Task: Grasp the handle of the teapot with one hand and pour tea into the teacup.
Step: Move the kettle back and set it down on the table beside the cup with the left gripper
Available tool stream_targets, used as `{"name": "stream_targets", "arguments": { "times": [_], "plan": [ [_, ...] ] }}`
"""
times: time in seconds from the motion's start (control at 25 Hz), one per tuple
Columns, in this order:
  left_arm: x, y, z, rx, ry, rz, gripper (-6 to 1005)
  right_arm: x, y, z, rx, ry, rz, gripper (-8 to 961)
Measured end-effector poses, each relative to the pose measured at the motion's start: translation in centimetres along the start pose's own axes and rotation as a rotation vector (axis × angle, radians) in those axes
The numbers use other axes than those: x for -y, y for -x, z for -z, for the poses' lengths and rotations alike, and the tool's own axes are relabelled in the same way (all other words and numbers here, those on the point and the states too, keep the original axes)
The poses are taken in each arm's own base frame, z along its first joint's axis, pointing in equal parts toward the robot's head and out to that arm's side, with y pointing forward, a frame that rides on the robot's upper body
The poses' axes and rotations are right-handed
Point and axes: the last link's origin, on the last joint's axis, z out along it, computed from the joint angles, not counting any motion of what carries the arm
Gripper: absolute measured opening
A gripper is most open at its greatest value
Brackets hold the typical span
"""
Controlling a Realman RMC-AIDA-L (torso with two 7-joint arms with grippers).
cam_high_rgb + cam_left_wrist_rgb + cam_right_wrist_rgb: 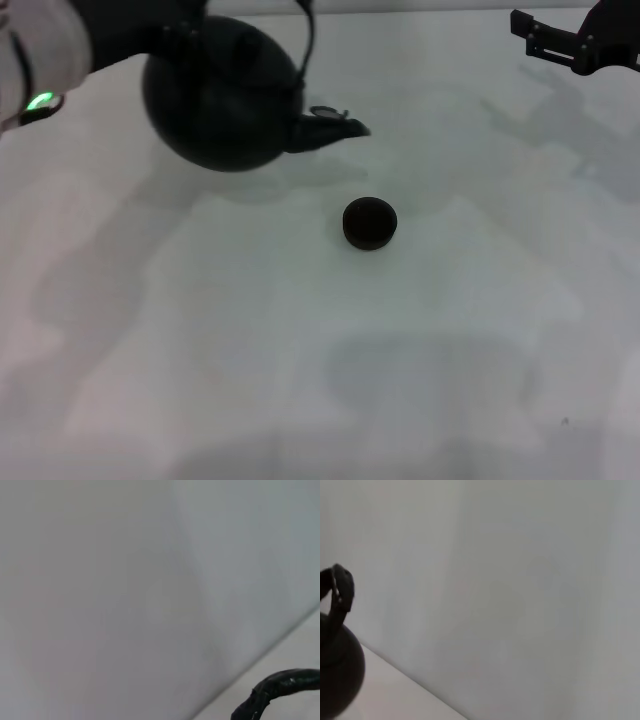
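only head view shows teacup point(369, 222).

Looking like a bare lab or test bench: plain white surface point(300, 350) spreading wide around the teacup point(369, 222), blank pale wall point(520, 580) rising behind it, no household furnishings showing near the cup.

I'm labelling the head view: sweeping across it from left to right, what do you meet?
Left arm → teapot, lifted by the handle, spout pointing right → teacup on the white table → right tool, parked at the far right corner.
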Motion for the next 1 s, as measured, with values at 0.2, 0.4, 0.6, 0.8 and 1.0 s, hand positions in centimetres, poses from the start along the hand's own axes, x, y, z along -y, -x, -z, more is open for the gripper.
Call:
{"name": "stream_targets", "arguments": {
  "times": [0.2, 0.4, 0.6, 0.8, 1.0],
  "plan": [
    [1.3, 1.2, 1.7, -0.079, -0.036, 0.054, 128, 0.0, -0.2, 0.2, -0.005, 0.000, -0.002, 841],
    [2.6, 2.3, 2.8, -0.129, -0.004, 0.095, 127, -0.1, -0.5, 0.5, -0.012, 0.001, -0.011, 841],
    [4.0, 4.0, 3.8, -0.171, 0.066, 0.157, 126, -0.2, -0.9, 0.8, -0.022, 0.000, -0.021, 841],
    [4.9, 6.3, 4.7, -0.211, 0.109, 0.185, 121, -0.3, -1.1, 0.8, -0.027, 0.001, -0.028, 841],
    [5.7, 9.5, 5.5, -0.261, 0.123, 0.218, 119, -0.4, -1.3, 0.8, -0.031, 0.003, -0.032, 841]
  ]
}}
